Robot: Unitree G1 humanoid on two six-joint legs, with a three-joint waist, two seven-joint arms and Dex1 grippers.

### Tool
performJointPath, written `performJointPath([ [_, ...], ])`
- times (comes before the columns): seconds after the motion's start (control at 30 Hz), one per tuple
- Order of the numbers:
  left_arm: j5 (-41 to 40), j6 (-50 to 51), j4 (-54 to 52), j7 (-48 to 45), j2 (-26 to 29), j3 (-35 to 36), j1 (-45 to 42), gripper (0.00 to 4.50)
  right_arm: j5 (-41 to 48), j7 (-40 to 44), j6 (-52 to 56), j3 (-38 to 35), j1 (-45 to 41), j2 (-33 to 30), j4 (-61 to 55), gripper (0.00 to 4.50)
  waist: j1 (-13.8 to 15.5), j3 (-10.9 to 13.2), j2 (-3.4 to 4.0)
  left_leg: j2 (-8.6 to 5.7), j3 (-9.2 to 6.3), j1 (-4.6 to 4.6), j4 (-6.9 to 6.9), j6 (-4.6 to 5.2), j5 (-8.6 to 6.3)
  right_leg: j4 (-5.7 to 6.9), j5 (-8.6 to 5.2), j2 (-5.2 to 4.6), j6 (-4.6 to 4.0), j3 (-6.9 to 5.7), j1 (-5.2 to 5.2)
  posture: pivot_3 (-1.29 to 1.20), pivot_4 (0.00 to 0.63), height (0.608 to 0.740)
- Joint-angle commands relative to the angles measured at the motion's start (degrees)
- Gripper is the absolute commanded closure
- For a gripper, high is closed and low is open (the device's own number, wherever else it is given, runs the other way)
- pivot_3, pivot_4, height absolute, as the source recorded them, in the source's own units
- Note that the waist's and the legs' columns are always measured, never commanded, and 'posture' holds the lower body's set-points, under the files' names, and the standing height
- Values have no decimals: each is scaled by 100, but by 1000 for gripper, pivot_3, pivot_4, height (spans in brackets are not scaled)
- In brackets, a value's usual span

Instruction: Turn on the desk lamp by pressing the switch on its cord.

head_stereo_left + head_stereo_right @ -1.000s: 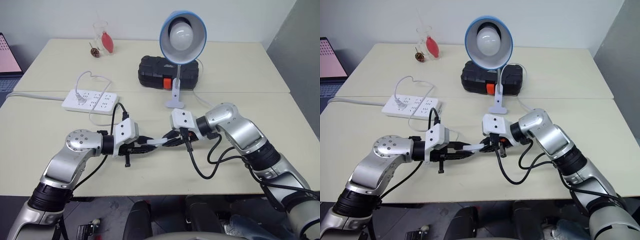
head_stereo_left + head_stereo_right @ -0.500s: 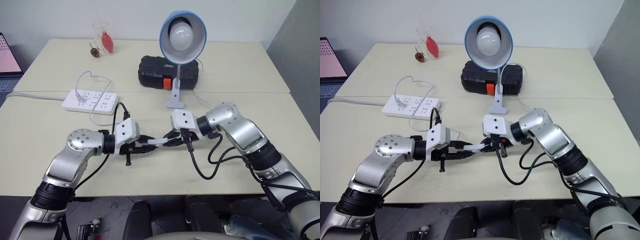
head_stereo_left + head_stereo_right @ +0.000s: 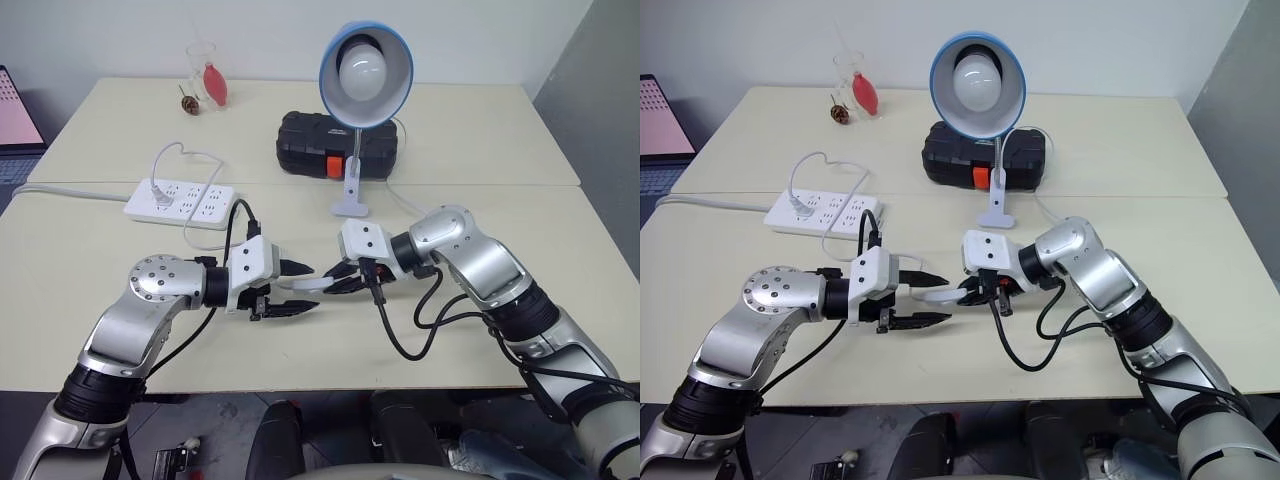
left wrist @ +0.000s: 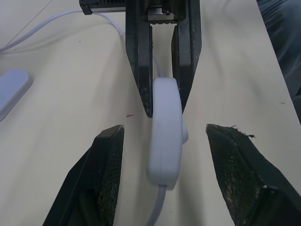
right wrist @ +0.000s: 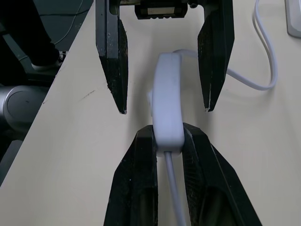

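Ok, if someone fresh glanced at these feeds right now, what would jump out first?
The two grippers meeting nose to nose over the front of the table: the right gripper pinches one end of the white switch, while the left gripper has its fingers spread on either side of it, not touching. Behind them the desk lamp stands with its blue shade facing the camera and its bulb unlit, in front of a black case.
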Motion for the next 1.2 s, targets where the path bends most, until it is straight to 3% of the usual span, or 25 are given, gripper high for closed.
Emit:
performJointPath([
  [0.03,-11,43,-159,66,-15,1,-130,1626,34,12,-81,-45,-119,27,-107,4145,0,0,0,0,0,0,0,0,0,0,0,0,0,0,0,0,150,740],
  [0.2,59,40,-88,123,-23,-24,-226,1626,49,16,-68,-51,-114,30,-145,4145,1,0,0,0,0,0,0,0,0,0,0,0,0,0,0,0,150,740],
  [0.23,64,43,-74,147,-38,-24,-244,1987,51,17,-67,-51,-114,31,-152,4145,0,0,0,0,0,0,0,0,0,0,0,0,0,0,0,0,150,740],
  [0.47,101,0,-31,68,32,-33,-281,3367,56,23,-69,-59,-123,55,-156,4145,1,0,0,0,0,0,0,0,0,0,0,0,0,0,0,0,150,740],
  [0.6,176,-96,3,5,79,-40,-269,3863,56,30,-76,-68,-132,74,-144,4145,0,0,0,0,0,0,0,0,0,0,0,0,0,0,0,0,150,740],
  [1.13,519,-872,373,-22,14,-77,-137,3906,106,75,-68,-139,-163,106,-184,4145,1,0,0,0,0,0,0,0,0,0,0,0,0,0,0,0,150,740],
  [1.2,409,-835,410,-77,3,-54,-142,3205,111,72,-64,-143,-164,111,-191,4145,1,0,0,0,0,0,0,0,0,0,0,0,0,0,0,0,150,740],
])
